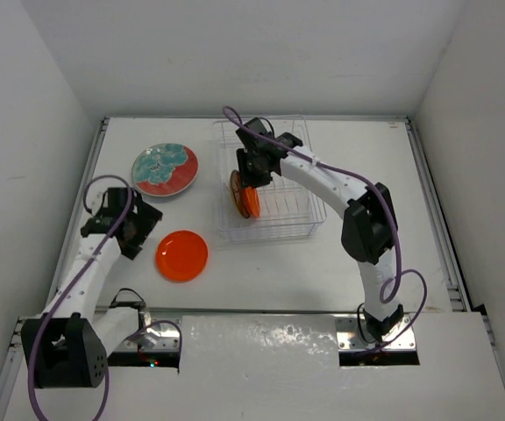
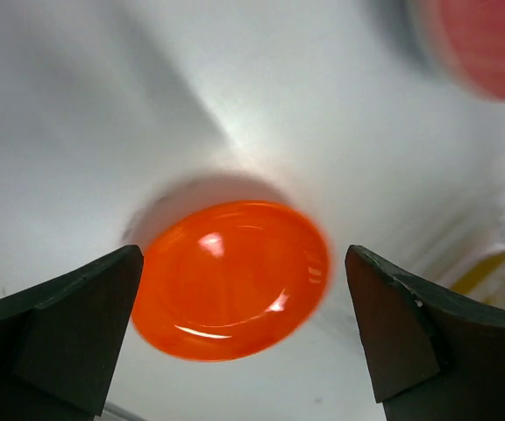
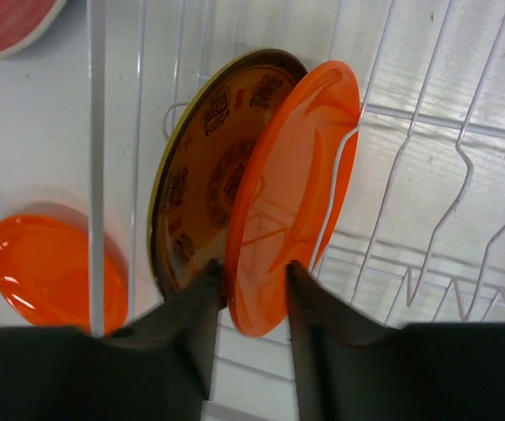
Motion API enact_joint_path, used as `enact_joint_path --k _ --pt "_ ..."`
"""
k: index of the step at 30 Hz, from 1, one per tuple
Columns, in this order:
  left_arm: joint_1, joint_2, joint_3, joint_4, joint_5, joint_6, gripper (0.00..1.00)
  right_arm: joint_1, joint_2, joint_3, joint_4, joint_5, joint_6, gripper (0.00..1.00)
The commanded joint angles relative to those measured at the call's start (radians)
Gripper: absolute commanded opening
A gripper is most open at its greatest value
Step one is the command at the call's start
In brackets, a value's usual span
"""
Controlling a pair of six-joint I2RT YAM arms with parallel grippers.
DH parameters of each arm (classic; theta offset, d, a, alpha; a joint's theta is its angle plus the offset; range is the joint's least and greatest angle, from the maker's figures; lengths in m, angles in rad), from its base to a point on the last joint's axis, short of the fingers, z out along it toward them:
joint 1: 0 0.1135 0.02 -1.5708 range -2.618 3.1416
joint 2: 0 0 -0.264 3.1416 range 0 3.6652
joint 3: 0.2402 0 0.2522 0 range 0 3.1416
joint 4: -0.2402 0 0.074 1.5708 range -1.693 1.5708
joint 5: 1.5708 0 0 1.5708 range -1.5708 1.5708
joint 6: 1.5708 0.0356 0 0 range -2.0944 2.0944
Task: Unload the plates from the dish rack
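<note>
The white wire dish rack point(image 1: 280, 221) holds two small plates standing at its left end: a plain orange plate point(image 3: 298, 167) and a yellow-rimmed patterned plate point(image 3: 207, 158) just left of it. My right gripper point(image 3: 254, 282) reaches into the rack, its fingers on either side of the plain orange plate's lower rim, closing on it. It also shows in the top view point(image 1: 251, 181). Another plain orange plate point(image 1: 181, 255) lies flat on the table. My left gripper point(image 2: 244, 338) hovers open and empty just above it, left of it in the top view point(image 1: 140, 230).
A larger red plate with teal blotches point(image 1: 165, 169) lies flat on the table left of the rack. The rack's upright dividers point(image 3: 463, 184) stand empty to the right of the plain orange plate. White walls close in the table.
</note>
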Motion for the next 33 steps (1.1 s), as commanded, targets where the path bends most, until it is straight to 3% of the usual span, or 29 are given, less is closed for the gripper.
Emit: enact_joint_path --k 1,4,8,16,20,22,25,30,33 --pt "-0.002 -0.008 0.252 -0.1 -0.069 0.092 0.98 0.003 0.025 -0.036 0.043 0.018 0.018 0.26" --pt "-0.002 0.012 0.43 -0.125 -0.069 0.146 0.99 0.001 0.008 -0.062 0.069 0.018 0.039 0.11" --pt "-0.002 0.061 0.615 -0.099 0.065 0.238 1.0 0.001 -0.081 -0.076 0.129 0.009 0.068 0.0" --pt "-0.002 0.168 0.776 -0.06 0.332 0.245 1.0 -0.007 -0.27 -0.004 0.118 0.096 0.042 0.0" --pt "-0.002 0.205 0.825 -0.044 0.427 0.196 1.0 -0.007 -0.353 -0.02 0.142 0.009 -0.031 0.0" --pt "-0.002 0.211 0.825 0.005 0.519 0.139 1.0 -0.007 -0.383 -0.086 0.225 -0.162 -0.15 0.0" --pt "-0.002 0.211 0.795 0.093 0.634 0.045 1.0 0.024 -0.364 -0.061 0.12 -0.27 -0.378 0.0" --pt "-0.003 0.21 0.758 0.07 0.707 -0.027 1.0 0.208 -0.357 0.022 -0.119 -0.031 -0.821 0.0" --pt "-0.01 0.211 0.727 0.038 0.724 -0.019 0.98 0.286 -0.316 0.125 -0.166 0.104 -0.9 0.0"
